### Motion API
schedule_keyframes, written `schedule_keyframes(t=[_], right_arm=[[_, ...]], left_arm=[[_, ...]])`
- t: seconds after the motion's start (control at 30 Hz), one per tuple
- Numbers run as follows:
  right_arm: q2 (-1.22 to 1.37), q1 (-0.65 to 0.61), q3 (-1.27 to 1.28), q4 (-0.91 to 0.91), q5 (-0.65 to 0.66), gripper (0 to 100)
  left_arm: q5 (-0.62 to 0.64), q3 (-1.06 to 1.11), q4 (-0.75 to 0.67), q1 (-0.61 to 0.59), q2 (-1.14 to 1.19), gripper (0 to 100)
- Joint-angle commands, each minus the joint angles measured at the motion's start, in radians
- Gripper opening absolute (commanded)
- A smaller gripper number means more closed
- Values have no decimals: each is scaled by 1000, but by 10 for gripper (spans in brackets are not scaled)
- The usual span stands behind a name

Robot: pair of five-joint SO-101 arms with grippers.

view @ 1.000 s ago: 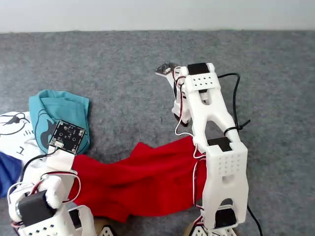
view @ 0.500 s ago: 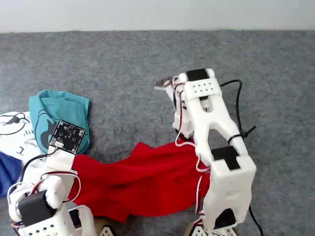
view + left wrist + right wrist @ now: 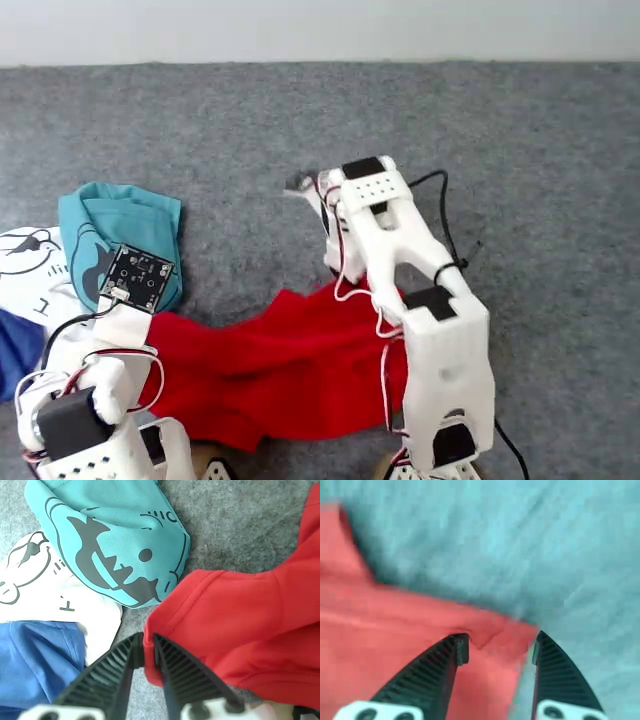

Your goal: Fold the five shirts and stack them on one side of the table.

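The red shirt (image 3: 290, 370) lies across the lower centre of the high view, its long axis running left to right. The left pincer (image 3: 146, 640) pinches its left-hand hem. The right pincer (image 3: 500, 641), spread, hangs over the opposite corner.

surface: grey felt tabletop (image 3: 200, 130) | back: pale wall strip (image 3: 320, 30)

Bright, even light — soft shadows
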Motion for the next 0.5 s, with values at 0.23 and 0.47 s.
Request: schedule_keyframes(t=[0.23,0.47], right_arm=[[222,-7,-736,248,-11,221],[151,5,-646,252,-12,222]], left_arm=[[8,-5,-21,3,-6,15],[8,-5,-21,3,-6,15]])
